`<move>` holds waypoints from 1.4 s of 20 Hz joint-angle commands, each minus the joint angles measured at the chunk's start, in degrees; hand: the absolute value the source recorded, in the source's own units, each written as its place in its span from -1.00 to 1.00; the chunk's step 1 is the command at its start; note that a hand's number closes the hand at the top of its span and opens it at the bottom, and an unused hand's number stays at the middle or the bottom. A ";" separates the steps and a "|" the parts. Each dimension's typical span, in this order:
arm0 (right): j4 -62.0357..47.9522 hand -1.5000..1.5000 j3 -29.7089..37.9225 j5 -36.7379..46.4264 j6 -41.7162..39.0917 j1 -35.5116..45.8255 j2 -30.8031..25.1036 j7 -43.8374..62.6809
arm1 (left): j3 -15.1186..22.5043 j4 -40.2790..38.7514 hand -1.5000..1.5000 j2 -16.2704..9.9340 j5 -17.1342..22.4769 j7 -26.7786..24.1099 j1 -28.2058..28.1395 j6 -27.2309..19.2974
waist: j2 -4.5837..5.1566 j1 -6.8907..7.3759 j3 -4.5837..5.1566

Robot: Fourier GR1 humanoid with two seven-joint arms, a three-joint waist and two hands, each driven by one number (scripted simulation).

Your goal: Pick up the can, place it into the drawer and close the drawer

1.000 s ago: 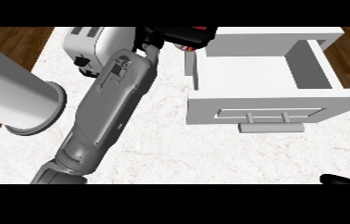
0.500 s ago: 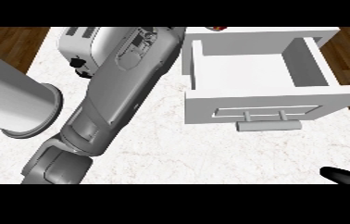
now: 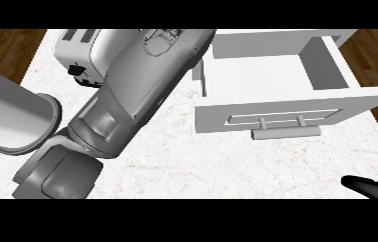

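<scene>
Open drawer (image 3: 273, 81) at two o'clock holds no visible can; left forearm (image 3: 140, 91) reaches toward twelve, its hand unseen; right hand (image 3: 363, 186): grip cannot be told

The left arm (image 3: 125, 101) runs off the far edge, so its hand is out of view — and the can cannot be seen. The arm covers part of the toaster (image 3: 83, 51). The right hand (image 3: 363, 186) shows only as a black tip at the near right corner — its fingers cannot be judged. A grey cylinder (image 3: 22, 116) is cut by the left edge.
</scene>
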State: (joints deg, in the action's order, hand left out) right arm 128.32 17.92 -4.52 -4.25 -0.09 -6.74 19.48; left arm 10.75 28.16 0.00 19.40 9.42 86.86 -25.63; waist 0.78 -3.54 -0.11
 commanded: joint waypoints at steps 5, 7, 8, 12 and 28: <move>-2.30 -1.00 -0.05 -1.22 -0.91 3.23 -2.06 1.18 | 5.45 -6.40 1.00 0.01 4.21 -2.91 3.68 -5.08 | 0.45 -1.90 -0.09; 2.64 -1.00 -2.19 -0.44 -0.65 0.00 0.01 1.99 | 3.89 -9.79 -1.00 0.00 4.06 -2.44 5.42 -6.16 | 0.62 -2.69 -0.09; -0.16 -1.00 -0.10 -1.03 -1.21 -0.52 -0.45 -0.62 | 4.06 -9.24 -1.00 0.00 4.27 -3.13 6.12 -6.58 | 0.44 -1.85 -0.10; 2.01 -1.00 -2.24 0.21 1.11 3.73 -1.02 5.36 | 6.59 -8.92 -1.00 0.00 6.44 -4.63 4.61 -9.82 | 0.35 -1.80 -0.02; -6.36 -1.00 -9.60 19.80 -3.23 9.59 -9.53 -7.37 | 6.08 -9.91 -1.00 0.00 13.70 -8.82 5.93 -11.75 | 1.20 -1.39 -0.03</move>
State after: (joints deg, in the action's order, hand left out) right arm 124.45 11.32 8.65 -7.71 7.92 -14.95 14.41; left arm 17.24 18.17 0.00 31.57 2.37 92.90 -37.45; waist 1.83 -5.65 -0.18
